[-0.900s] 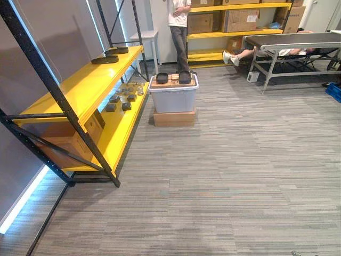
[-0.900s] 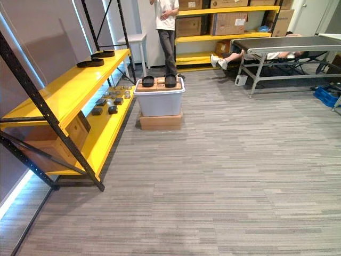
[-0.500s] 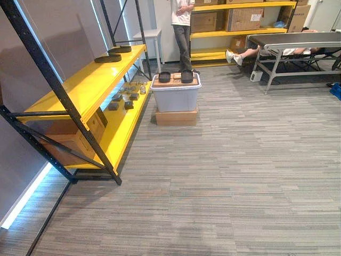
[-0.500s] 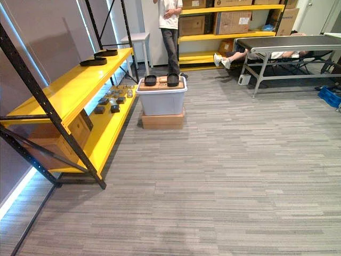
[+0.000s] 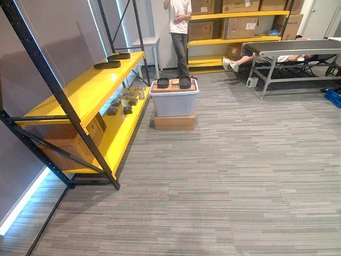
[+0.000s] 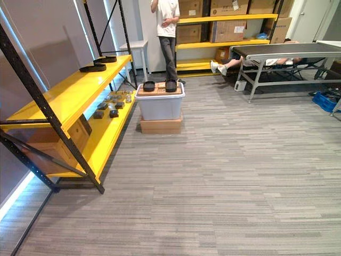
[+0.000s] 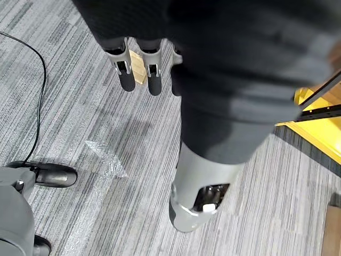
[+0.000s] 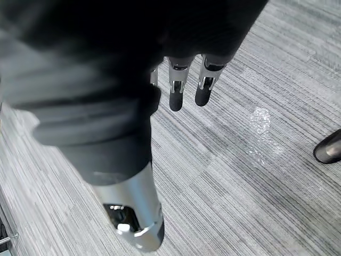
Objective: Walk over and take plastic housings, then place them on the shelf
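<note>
Two black plastic housings (image 5: 163, 82) (image 5: 185, 82) lie side by side on a cardboard sheet atop a grey bin (image 5: 174, 103), far ahead on the carpet. Two more black housings (image 5: 107, 64) (image 5: 120, 55) rest on the top level of the yellow shelf (image 5: 80, 90) at the left. My left hand (image 7: 127, 74) hangs over the carpet with straight fingers and nothing in it. My right hand (image 8: 176, 93) hangs the same way, fingers straight and empty, also over bare carpet.
The bin stands on a flat cardboard box (image 5: 175, 121). Small dark parts (image 5: 125, 98) lie on the lower shelf level, with a cardboard box (image 5: 69, 141) beneath the top level. A person (image 5: 180, 26) stands behind the bin. A conveyor table (image 5: 293, 49) and blue crate (image 5: 334, 96) are at the right.
The whole picture has shifted a little as the camera moved, and more of the back wall shows. The housings, bin and shelf stand where they were.
</note>
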### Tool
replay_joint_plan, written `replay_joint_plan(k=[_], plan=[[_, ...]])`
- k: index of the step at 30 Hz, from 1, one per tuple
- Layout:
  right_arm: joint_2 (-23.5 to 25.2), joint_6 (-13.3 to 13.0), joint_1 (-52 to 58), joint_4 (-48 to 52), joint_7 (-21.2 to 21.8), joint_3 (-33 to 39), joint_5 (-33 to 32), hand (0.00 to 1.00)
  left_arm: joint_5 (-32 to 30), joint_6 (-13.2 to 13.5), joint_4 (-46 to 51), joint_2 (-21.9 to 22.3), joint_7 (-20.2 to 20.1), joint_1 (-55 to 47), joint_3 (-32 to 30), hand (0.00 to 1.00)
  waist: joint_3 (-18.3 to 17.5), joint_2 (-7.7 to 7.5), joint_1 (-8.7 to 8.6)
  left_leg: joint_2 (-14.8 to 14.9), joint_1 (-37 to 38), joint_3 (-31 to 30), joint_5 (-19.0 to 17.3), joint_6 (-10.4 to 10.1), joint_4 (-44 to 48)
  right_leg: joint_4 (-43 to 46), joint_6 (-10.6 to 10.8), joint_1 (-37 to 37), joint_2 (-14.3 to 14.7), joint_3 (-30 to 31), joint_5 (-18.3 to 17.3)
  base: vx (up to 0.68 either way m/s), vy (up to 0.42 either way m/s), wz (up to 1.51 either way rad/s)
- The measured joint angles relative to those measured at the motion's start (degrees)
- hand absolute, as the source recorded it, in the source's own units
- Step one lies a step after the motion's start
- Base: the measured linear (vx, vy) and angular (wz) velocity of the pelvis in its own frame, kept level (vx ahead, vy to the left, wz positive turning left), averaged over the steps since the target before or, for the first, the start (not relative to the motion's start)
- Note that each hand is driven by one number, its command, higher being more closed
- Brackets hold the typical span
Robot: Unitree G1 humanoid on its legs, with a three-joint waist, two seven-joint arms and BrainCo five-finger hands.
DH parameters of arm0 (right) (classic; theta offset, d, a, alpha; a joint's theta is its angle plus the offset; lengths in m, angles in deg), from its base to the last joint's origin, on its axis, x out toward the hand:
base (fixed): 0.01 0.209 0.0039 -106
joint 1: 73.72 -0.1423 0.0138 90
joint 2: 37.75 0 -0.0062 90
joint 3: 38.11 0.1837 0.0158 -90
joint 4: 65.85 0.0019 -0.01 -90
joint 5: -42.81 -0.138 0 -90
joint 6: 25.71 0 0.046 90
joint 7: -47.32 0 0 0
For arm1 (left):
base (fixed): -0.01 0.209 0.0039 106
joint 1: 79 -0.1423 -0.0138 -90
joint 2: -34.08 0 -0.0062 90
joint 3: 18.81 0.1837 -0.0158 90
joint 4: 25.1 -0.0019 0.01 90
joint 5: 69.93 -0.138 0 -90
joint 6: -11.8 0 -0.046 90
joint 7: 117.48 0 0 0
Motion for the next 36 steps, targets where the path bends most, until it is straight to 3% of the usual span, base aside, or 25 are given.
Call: replay_joint_plan(k=[6,10,16,18,19,21,22,24,26,27,28,29,30,31,32,34,35,36], plan=[[1.2,0.0,0.6,0.1,0.0,-1.3,0.1,0.0,0.0,0.3,0.2,0.1,0.0,-1.1,0.1,0.0,-0.1,-0.19,0.14,0.1,0.8,1.7,0.0,0.0,-0.5,0.0,0.1,0.0,0.2,1.7,0.1,-0.02,0.0,-0.13],[2.8,0.0,0.5,0.0,-0.1,-3.4,1.2,0.0,0.4,0.5,0.4,0.2,0.0,-0.5,0.1,0.0,-0.1,-0.97,0.39,0.1,-2.5,1.3,-0.7,-0.4,2.7,0.3,0.8,-2.1,0.0,1.7,0.6,-0.03,-0.01,-0.01],[3.5,0.0,0.0,0.1,-0.4,-5.5,1.2,0.0,3.2,0.7,0.7,1.2,0.0,1.0,0.7,0.0,0.7,-1.25,0.94,-0.5,-6.8,-0.9,-4.1,3.0,8.4,0.7,0.9,-3.8,-0.4,1.5,0.7,-0.03,0.034,0.05],[3.8,0.0,0.4,0.8,-0.6,-5.5,1.3,0.0,3.3,0.6,0.9,1.4,0.1,1.2,1.9,0.0,2.1,-1.39,0.99,-1.8,-7.3,-1.6,-7.2,4.1,12.0,11.0,3.2,-7.6,-2.6,1.2,-5.9,-0.06,0.151,0.11],[4.2,0.0,1.1,0.9,-0.6,-5.5,1.5,0.0,3.3,0.6,1.2,1.4,0.1,1.0,2.7,0.0,2.8,-1.83,1.04,-3.0,-6.9,-1.7,-8.6,5.3,12.9,20.4,5.7,-10.5,-4.9,1.2,-9.4,-0.04,0.129,0.07],[5.6,0.0,1.8,1.1,-0.6,-6.8,2.3,0.0,3.3,0.5,1.2,1.3,0.2,0.5,2.8,0.0,3.3,-1.75,0.85,-3.6,-6.6,-1.8,-10.1,6.1,14.0,41.2,4.7,-21.5,-7.3,1.7,-9.9,0.05,0.143,0.05],[6.5,0.1,1.8,0.9,-0.5,-7.3,2.3,0.0,3.3,0.4,1.2,1.0,0.4,0.5,2.9,0.0,4.5,-1.78,0.75,-3.6,-5.3,-1.9,-10.5,6.8,13.7,44.6,5.0,-24.1,-7.4,1.8,-10.0,0.13,0.136,0.04],[7.8,0.2,2.3,0.9,-0.5,-7.8,2.3,0.0,3.3,-0.2,1.1,0.4,0.8,0.4,2.8,0.0,5.6,-2.15,0.4,-3.0,-2.8,-1.9,-11.1,7.5,12.2,40.7,4.9,-27.3,-6.2,1.7,-9.9,0.21,0.045,0.01],[8.4,0.2,2.6,0.7,-0.5,-8.0,2.3,0.0,3.2,-0.2,1.1,0.1,1.0,1.4,2.8,0.0,6.0,-2.26,-0.63,-2.2,-0.2,-3.1,-11.5,7.2,9.3,27.3,3.9,-28.8,-3.6,2.0,-7.8,0.33,-0.023,0.26],[8.7,0.2,3.1,0.7,-0.5,-7.7,2.3,0.0,3.1,-0.1,1.0,-0.1,1.0,2.6,2.7,0.0,6.2,-2.39,-1.74,-1.9,1.8,-4.7,-11.8,6.8,7.1,15.6,3.6,-28.8,-2.5,2.6,-2.5,0.46,-0.1,0.71],[8.7,0.2,3.8,0.5,-0.5,-7.2,2.3,0.0,3.1,-0.1,1.0,0.1,1.0,3.8,2.6,0.0,6.6,-2.88,-3.17,-1.5,4.0,-7.0,-12.3,6.3,5.0,10.6,3.2,-28.6,-2.4,3.1,6.1,0.5,-0.141,0.83],[8.8,0.2,4.4,0.4,-0.5,-6.3,2.3,0.0,2.8,-0.1,1.0,0.4,0.9,4.4,2.6,0.0,6.5,-2.88,-3.68,-0.7,4.9,-8.0,-12.7,6.0,4.0,10.8,1.9,-28.4,-2.0,3.0,9.7,0.57,-0.224,0.82],[9.0,0.2,5.2,0.2,-0.4,-4.7,2.5,0.0,1.9,0.0,0.9,1.1,0.8,5.1,1.2,0.0,5.8,-1.22,-4.38,1.6,5.6,-9.5,-12.8,5.2,3.1,13.1,-2.7,-28.6,0.0,2.1,9.2,0.64,-0.255,0.4],[10.1,0.1,4.6,0.4,-0.2,-3.0,2.6,0.0,1.4,0.3,1.2,1.3,0.7,5.7,-1.5,0.0,5.9,-1.73,-3.79,2.7,5.0,-10.2,-12.3,4.3,6.2,17.4,-4.6,-29.3,0.7,1.5,6.6,0.79,-0.315,0.14],[10.6,0.1,4.8,0.7,0.0,-1.6,2.8,0.0,1.1,0.2,1.7,1.9,0.8,5.5,-2.6,0.0,5.9,-1.98,-3.33,2.9,5.0,-10.7,-11.7,3.3,10.3,20.2,-5.4,-28.5,1.1,1.3,4.3,0.67,-0.253,-0.11],[10.9,0.1,5.9,1.5,0.1,-1.0,3.5,0.0,1.1,0.3,3.8,4.1,0.7,4.4,-5.6,0.0,6.0,-1.81,-3.11,2.7,2.5,-10.8,-9.6,0.0,24.2,22.0,-5.2,-24.4,1.6,-0.1,1.1,0.58,-0.196,0.06],[11.7,0.1,7.9,3.6,0.1,-1.5,3.6,0.0,1.2,0.4,5.7,5.7,0.5,2.9,-7.4,0.0,5.4,-1.34,-3.07,2.9,-3.5,-10.7,-4.4,-4.0,41.6,18.8,-6.3,-18.3,2.2,-0.9,-1.3,0.73,-0.168,0.07],[12.3,0.1,8.7,5.0,0.2,-2.4,3.7,0.0,1.8,0.4,7.2,7.0,0.1,1.7,-8.9,0.0,5.2,-0.62,-2.16,4.4,-11.5,-10.2,-0.6,-6.0,59.7,14.9,-7.3,-13.4,4.3,0.0,-3.3,0.72,-0.134,-0.1]])
